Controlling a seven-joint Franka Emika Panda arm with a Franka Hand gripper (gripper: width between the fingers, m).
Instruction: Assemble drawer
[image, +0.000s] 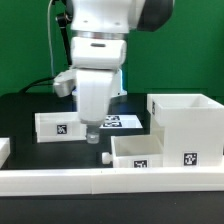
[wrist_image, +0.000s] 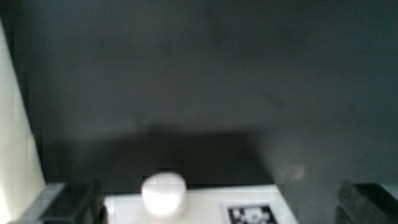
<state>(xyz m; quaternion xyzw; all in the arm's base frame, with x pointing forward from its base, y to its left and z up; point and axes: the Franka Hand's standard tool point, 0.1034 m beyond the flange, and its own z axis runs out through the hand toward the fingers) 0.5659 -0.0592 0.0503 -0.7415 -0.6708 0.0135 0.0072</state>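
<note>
Black table (image: 25, 105) under a green backdrop is seen, bounded along the lower edge of the exterior view by a rail (image: 60, 182).

Three parts of the drawer are laid out, the front tray already partly in the casing, the left tray apart. The casing (image: 185, 125) stands at the exterior view's right, open side up, and nothing else is seen inside it. A left tray (image: 55, 125) sits at the exterior view's left, and a front tray (image: 150, 155) lies at lower middle, just beside the rail, with its knob (image: 103, 158) pointing toward the exterior view's left. A marker board (image: 118, 122) is partly hidden behind the arm.

The gripper (image: 92, 134) is held over the table between the two trays, just above the knob. In the wrist view the gripper (wrist_image: 222, 203) is shown with its fingers (wrist_image: 71, 200) spread wide, nothing between them but the knob (wrist_image: 164, 190) lower down (contact cannot be confirmed, and none is apparent).

Progress is judged to be under way: the front tray has been slid partway into the casing, and nothing is gripped. Left to do are the rest of the front tray's insertion into the casing, and then the insertion of the left tray.
</note>
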